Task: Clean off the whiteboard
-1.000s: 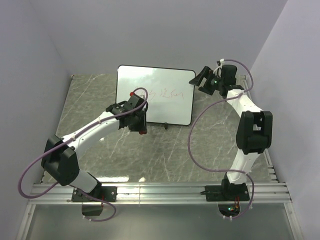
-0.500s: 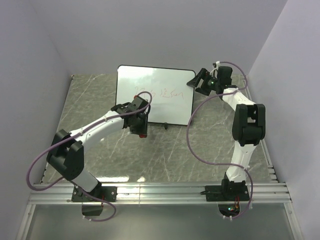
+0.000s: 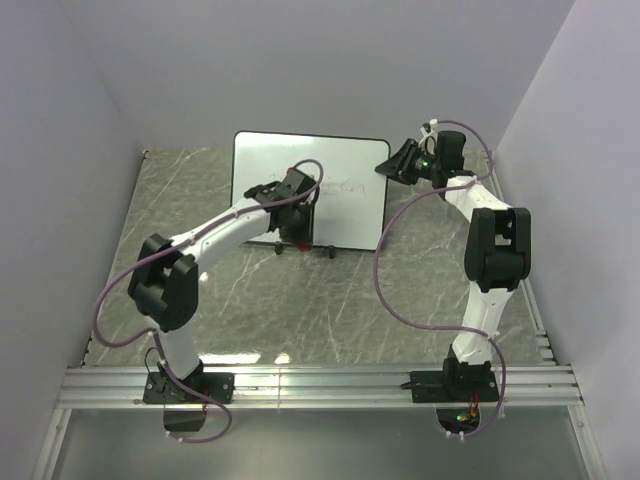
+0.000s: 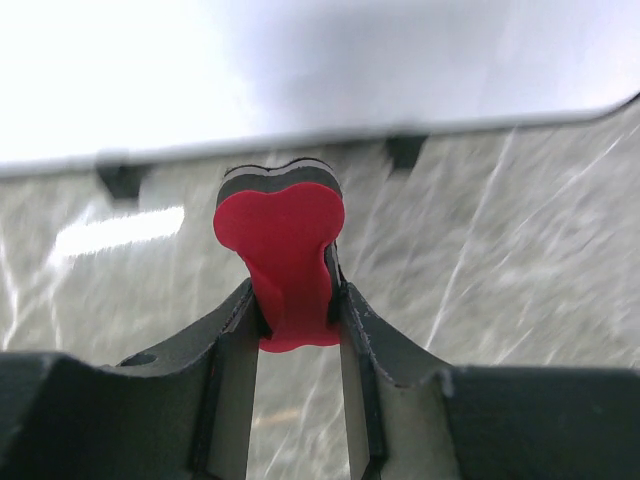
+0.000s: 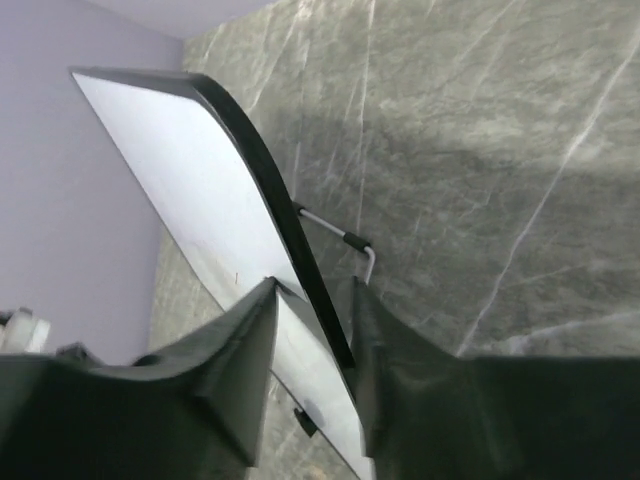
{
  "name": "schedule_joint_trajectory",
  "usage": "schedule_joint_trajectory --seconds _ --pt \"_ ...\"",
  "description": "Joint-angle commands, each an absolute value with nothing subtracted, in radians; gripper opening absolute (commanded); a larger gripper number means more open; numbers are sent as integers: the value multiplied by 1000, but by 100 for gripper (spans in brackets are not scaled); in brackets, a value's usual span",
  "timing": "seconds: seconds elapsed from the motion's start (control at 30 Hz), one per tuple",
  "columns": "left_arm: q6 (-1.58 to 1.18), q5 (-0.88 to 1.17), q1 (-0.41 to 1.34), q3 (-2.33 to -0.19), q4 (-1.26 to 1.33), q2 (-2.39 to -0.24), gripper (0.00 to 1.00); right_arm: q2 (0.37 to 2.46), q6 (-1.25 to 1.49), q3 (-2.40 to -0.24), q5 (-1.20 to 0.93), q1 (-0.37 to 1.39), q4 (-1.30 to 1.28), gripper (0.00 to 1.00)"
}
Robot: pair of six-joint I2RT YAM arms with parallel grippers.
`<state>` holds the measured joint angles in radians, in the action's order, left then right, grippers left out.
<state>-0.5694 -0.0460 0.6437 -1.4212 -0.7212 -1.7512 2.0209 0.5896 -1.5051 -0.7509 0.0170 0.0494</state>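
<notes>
The whiteboard (image 3: 350,160) is a large glossy white rectangle with rounded corners and a thin black frame. It stands propped on small black feet near the far edge of the table (image 3: 300,300), its face tilted toward the near edge. Faint reddish handwriting crosses its middle, and the right end effector (image 3: 388,166) is closing on its upper right corner.

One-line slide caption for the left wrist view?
Left fingers pinch a red eraser, facing the bottom edge of the whiteboard standing on the marble table.
</notes>
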Motion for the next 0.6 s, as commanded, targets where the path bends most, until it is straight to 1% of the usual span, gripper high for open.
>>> schedule_joint_trajectory --seconds 0.0,0.03,0.1,0.17,0.23,0.27,0.3,0.33,0.4,0.57 --pt "-543 -32 641 -1570 -686 -1833 0 2010 569 -1509 -793 18 71 38" --pt "-543 -31 641 -1636 -683 -1880 0 2010 563 -1508 -790 18 61 36" --pt "-543 -18 641 -1699 -678 -1928 0 2008 560 -1502 -793 17 61 33" --pt "-548 -9 641 -1787 -669 -1999 0 2006 558 -1496 -795 17 58 22" --pt "-555 8 643 -1862 -661 -2058 0 2006 548 -1494 -793 17 54 20" --pt "-566 9 643 -1880 -647 -2075 0 2006 545 -1493 -793 17 51 13" --pt "-571 12 646 -1896 -634 -2091 0 2008 535 -1493 -793 17 43 13" --pt "-577 9 647 -1914 -620 -2112 0 2008 529 -1490 -790 17 40 11" --pt "-595 5 655 -1921 -566 -2126 0 2005 519 -1483 -785 17 38 4" --pt "-598 14 687 -1979 -466 -2184 0 1994 500 -1454 -778 17 35 0"
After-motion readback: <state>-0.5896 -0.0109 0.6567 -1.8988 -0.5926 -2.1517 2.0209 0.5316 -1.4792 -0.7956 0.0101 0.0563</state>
